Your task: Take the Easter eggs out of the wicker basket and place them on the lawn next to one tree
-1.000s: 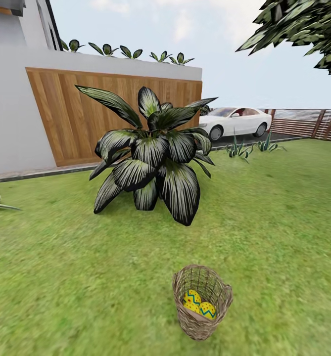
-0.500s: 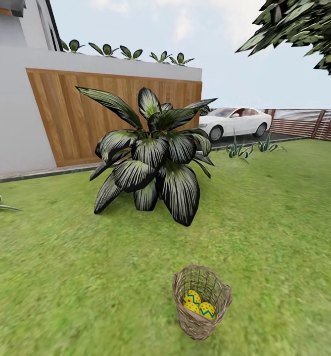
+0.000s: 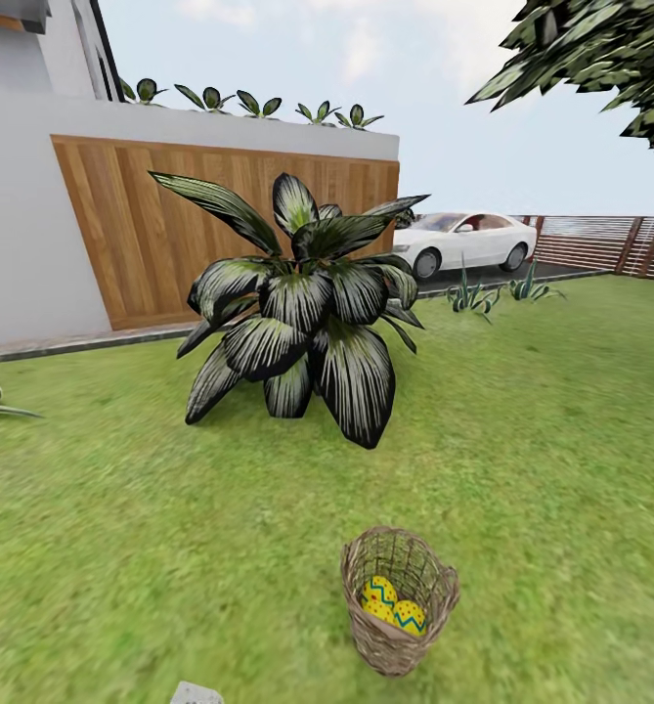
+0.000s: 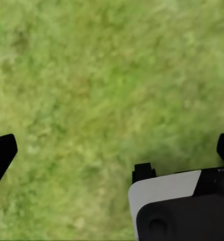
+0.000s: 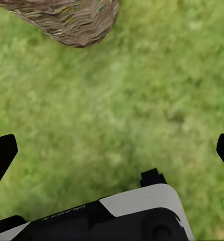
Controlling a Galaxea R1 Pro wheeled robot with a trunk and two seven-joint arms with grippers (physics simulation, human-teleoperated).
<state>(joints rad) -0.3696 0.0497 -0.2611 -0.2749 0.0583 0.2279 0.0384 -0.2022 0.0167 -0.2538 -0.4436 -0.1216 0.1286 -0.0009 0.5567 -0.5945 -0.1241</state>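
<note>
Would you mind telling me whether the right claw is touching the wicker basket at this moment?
Apart. In the right wrist view, bare lawn separates the open right claw from the wicker basket.

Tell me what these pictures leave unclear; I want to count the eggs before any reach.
- Easter eggs, head view: three show in the wicker basket.
- Tree, head view: its trunk is cut off by the edge.
- Left hand and right hand, wrist views: fingertips cut off at the edges.
- Basket, right wrist view: its inside is cut off.
</note>
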